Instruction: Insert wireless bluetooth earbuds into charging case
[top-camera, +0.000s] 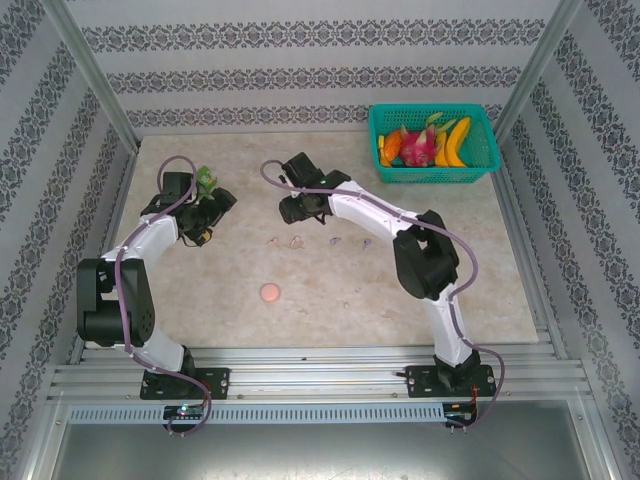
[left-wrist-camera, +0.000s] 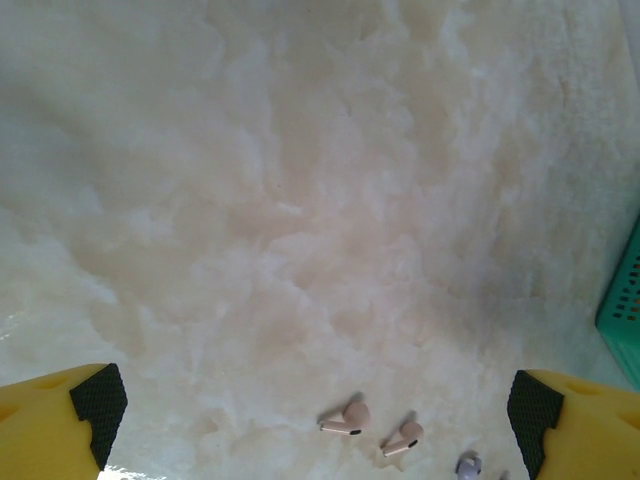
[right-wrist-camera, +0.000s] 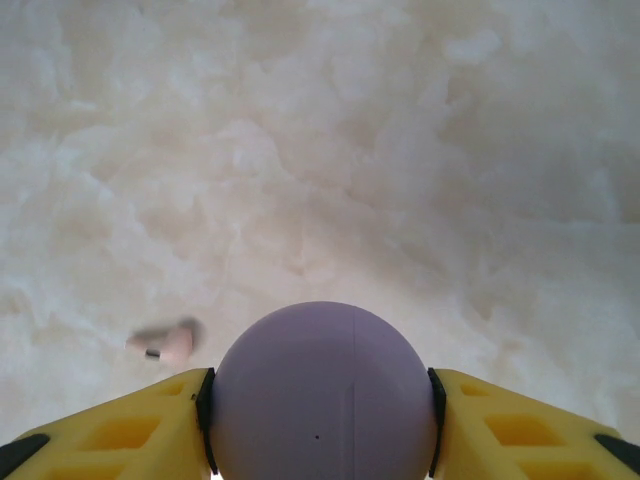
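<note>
The wireless bluetooth earbuds (top-camera: 297, 241) lie loose on the pale marbled table (top-camera: 480, 263), strung out in a rough row near its middle, none of them seated in a case. The left wrist view catches two pale pink ones just beside each other, stems pointing left, and a lilac one at the lower edge to their right. The left gripper (left-wrist-camera: 312, 440) hangs above the table with its yellow fingers (left-wrist-camera: 60, 420) spread wide and nothing between the black pads. The right gripper (right-wrist-camera: 322, 425) is clenched on a lilac round case (right-wrist-camera: 325, 365), which sits squarely between its two pads with its lid closed; a blurred pink earbud rests on the table to the left of it. A pink round case (top-camera: 270, 292) lies flat on the table nearer the arm bases than the row of buds, well apart from both grippers. At the far right corner stands a teal basket (top-camera: 430, 175) holding fruit (top-camera: 452, 145), and its edge also shows at the right of the left wrist view.
</note>
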